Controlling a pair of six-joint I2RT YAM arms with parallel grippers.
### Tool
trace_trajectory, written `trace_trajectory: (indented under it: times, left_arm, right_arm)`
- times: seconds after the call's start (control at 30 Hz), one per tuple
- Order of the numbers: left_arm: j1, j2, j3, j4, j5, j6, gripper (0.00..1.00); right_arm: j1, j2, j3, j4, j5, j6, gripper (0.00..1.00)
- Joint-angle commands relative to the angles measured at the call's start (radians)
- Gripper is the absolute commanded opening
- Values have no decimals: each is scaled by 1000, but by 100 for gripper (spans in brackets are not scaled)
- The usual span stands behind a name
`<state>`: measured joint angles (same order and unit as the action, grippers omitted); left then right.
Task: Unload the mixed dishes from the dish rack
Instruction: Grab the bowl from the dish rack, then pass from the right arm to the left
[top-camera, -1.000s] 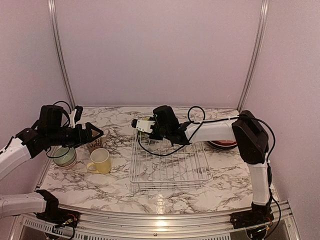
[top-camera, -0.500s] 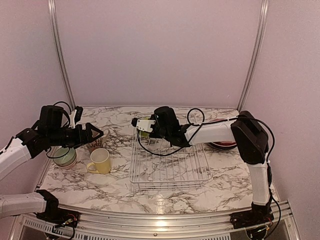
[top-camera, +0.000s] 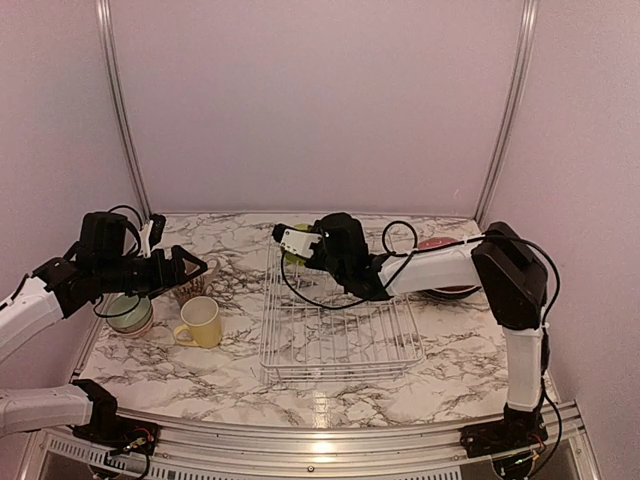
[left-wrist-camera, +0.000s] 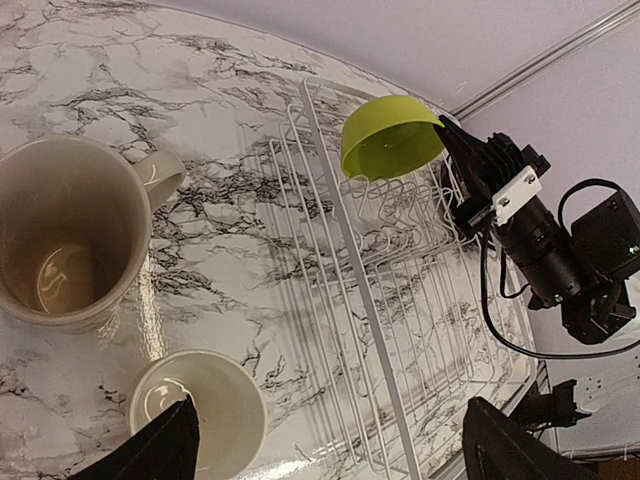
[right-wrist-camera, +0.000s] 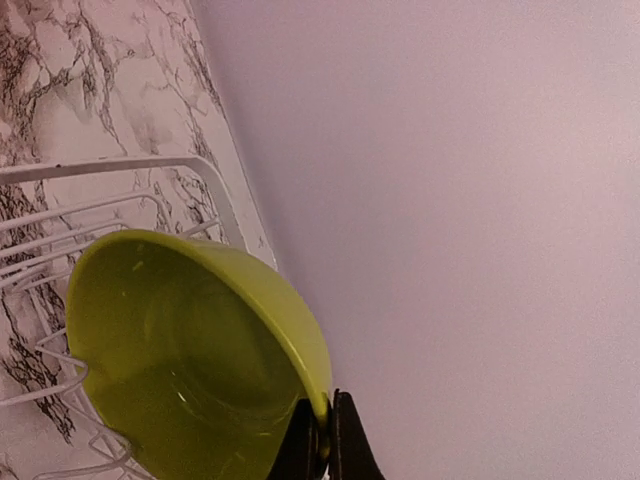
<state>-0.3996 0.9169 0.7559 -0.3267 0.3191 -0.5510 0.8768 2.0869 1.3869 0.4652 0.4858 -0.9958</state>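
The white wire dish rack (top-camera: 340, 335) sits mid-table and also shows in the left wrist view (left-wrist-camera: 372, 300). At its far left corner my right gripper (top-camera: 288, 246) is shut on the rim of a lime bowl (right-wrist-camera: 190, 350), tipped on edge above the wires (left-wrist-camera: 392, 137). In the right wrist view the fingertips (right-wrist-camera: 325, 435) pinch that rim. My left gripper (top-camera: 190, 268) hovers open and empty above a cream patterned mug (left-wrist-camera: 65, 235) and a yellow mug (top-camera: 202, 322), left of the rack.
A pale-green bowl (top-camera: 130, 313) stands at the table's left edge, below the left arm. Red and dark plates (top-camera: 450, 291) lie right of the rack, partly hidden behind the right arm. The back wall is close behind the rack.
The right gripper has shut on the lime bowl's rim and shifted slightly up and right with it. The left arm has held still.
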Motion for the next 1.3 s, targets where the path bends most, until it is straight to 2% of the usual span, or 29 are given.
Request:
trace_trajectory:
  times: [0.0, 0.13, 0.2, 0.37, 0.5, 0.6, 0.87, 0.97, 1.07, 1.27]
  left_arm:
    - [-3, -5, -9, 33, 33, -27, 94]
    - [-6, -1, -3, 48, 56, -52, 99]
    - [-19, 0, 3, 55, 58, -61, 99]
    - [-86, 21, 35, 65, 22, -87, 99]
    - [-172, 53, 60, 87, -40, -123, 97]
    - [-233, 97, 77, 101, -97, -156, 93]
    - [-421, 237, 198, 102, -312, -165, 90]
    - [-509, 310, 279, 56, -453, -146, 90]
    - [-571, 397, 377, -33, -588, -142, 83]
    - [-639, 501, 473, -107, -733, -141, 75]
  right_arm:
    - [-6, -122, 54, -59, 5, 182, 0]
    - [-16, -176, 95, -207, 0, 337, 0]
    - [-16, -185, 143, -345, -18, 436, 0]
    - [-16, -245, 181, -612, -160, 754, 0]
    - [-9, -319, 110, -668, -311, 1031, 0]
    - [12, -365, 49, -661, -352, 1161, 0]
    - [89, -430, -9, -720, -271, 1285, 0]
    - [95, -451, -23, -740, -253, 1314, 0]
    - [109, -482, -49, -726, -234, 1334, 0]
    - [119, -531, -95, -702, -221, 1356, 0]
